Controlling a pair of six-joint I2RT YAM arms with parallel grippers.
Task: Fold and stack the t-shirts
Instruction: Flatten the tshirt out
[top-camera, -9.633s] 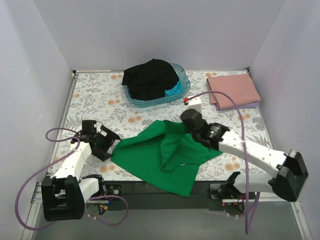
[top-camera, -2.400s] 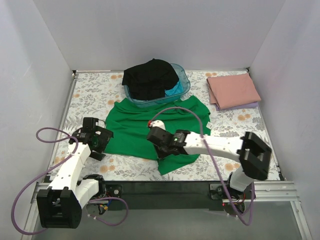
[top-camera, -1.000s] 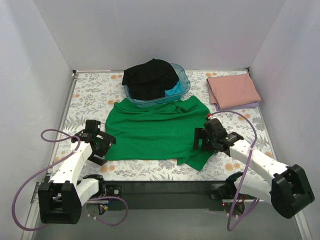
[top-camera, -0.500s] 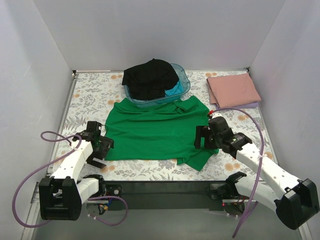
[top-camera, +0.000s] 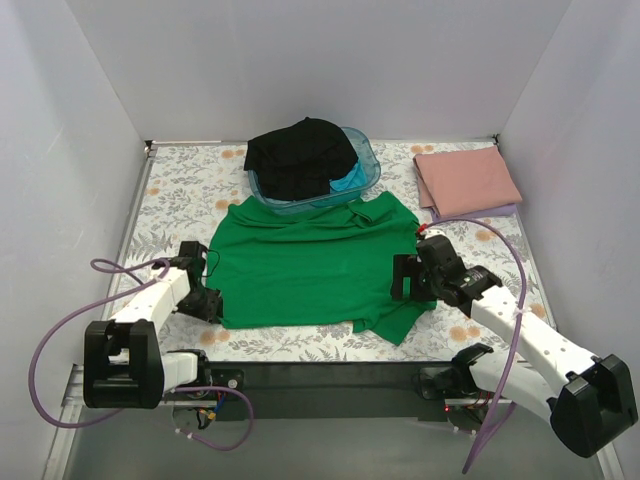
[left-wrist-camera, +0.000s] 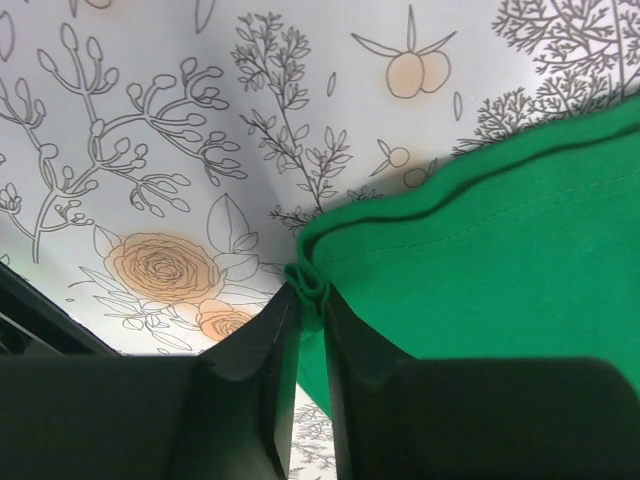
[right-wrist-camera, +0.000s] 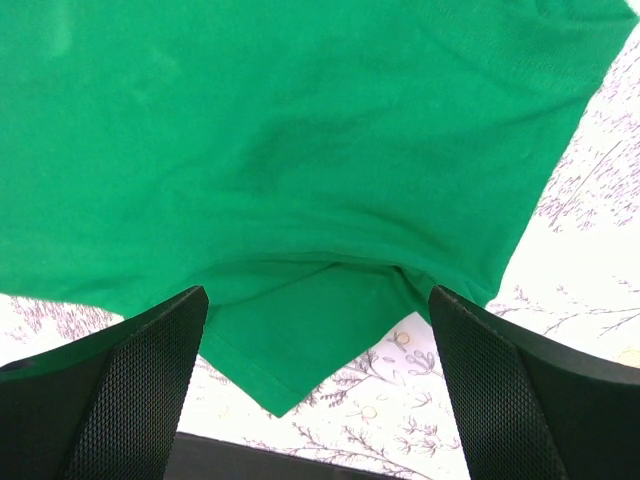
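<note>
White-walled booth, floral table cover (top-camera: 180, 190) right out to the walls. Left gripper (left-wrist-camera: 312, 300): jaws drawn almost together, nipping a small roll of hem at the green t-shirt (top-camera: 300, 265)'s near-left corner, about 8 o'clock of the garment. The fingers come in low from the bare cover side, so only the edge is caught and the rest of the cloth lies undisturbed. Likely a corner hold, ready to lift for a fold. Right gripper (right-wrist-camera: 318, 295): jaws spread wide, nothing between them, poised over the shirt's near-right part at about 4 o'clock. A loose flap of cloth juts out there toward 5 o'clock. Whether the fingertips touch the fabric I cannot tell. It looks set to take the matching corner. The shirt lies spread flat mid-table, its far edge at 12 o'clock just beside the blue tub (top-camera: 370, 172). The tub holds a heaped black t-shirt (top-camera: 300, 155) with a turquoise one (top-camera: 347, 181) showing beneath. A folded pink t-shirt (top-camera: 468, 178) sits in the far-right corner, about 2 o'clock, only a small gap from the green one. Open room: bare cover at 9 o'clock and at 3 o'clock, and a narrow strip at 6 o'clock before the table's near edge. A fold toward 12 o'clock would crowd the tub, so across the 9-to-3 line looks freer. The right arm's cable (top-camera: 515, 270) loops over the 3 o'clock side and could snag.
</note>
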